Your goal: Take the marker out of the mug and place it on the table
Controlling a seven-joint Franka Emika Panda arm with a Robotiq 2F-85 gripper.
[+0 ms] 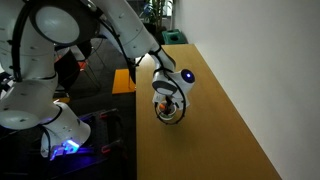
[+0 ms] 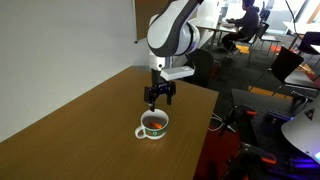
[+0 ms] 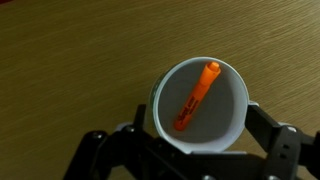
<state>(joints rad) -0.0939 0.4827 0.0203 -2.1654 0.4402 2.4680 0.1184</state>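
Observation:
The orange-red marker lies slanted inside the white mug, its tip near the far rim. The mug stands on the yellowish-brown wooden table. In the wrist view my gripper is open, with one dark finger on each side of the mug's near edge. In an exterior view the gripper hangs just above the mug, with the marker showing orange inside. In an exterior view the gripper hides part of the mug.
The table runs long beside a white wall. A small orange patch of floor shows beyond the table edge. Chairs, desks and a person are in the background. A blue-lit device sits by the robot base.

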